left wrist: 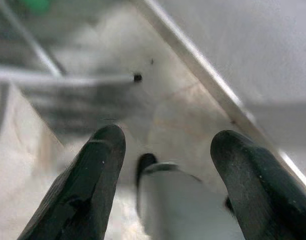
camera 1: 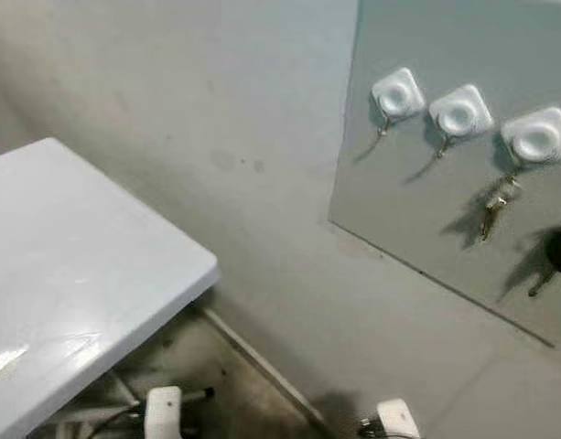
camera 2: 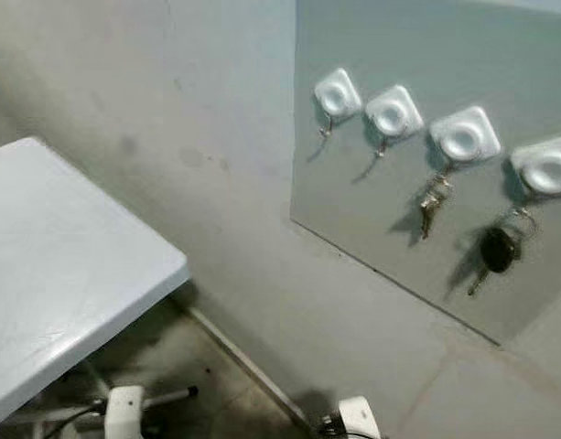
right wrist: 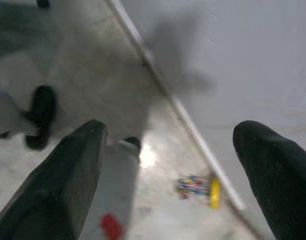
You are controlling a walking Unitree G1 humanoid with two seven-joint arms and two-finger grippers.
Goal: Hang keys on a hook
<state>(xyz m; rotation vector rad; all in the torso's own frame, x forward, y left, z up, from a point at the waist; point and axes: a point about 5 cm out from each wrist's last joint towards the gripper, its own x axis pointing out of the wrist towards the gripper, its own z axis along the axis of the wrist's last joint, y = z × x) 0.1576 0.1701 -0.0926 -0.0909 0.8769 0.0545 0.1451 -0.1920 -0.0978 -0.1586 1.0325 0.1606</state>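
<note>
Nearest the camera, both arms hang low over the floor. The left tool [left wrist: 162, 165] has its fingers spread wide with nothing between them, pointed at the tiles beside the baseboard. The right tool [right wrist: 170, 165] is likewise wide apart and empty, aimed down at the floor, where a small yellow and multicoloured object [right wrist: 198, 188] lies near the wall's foot. Further out on the left stands the white counter [camera 1: 70, 274], with what looks like a key at the picture's left edge. Beyond it, high on the wall to the right, a grey panel [camera 2: 372, 210] carries a row of white hooks [camera 2: 395, 112]. A bunch of keys [camera 2: 430, 205] hangs from the third hook, and a black key fob [camera 2: 496, 249] from the fourth; both dangle with their long axis straight down. The hung keys sit up and to the right of both tools, nearer the right arm. Judged from this, the hanging looks unfinished.
</note>
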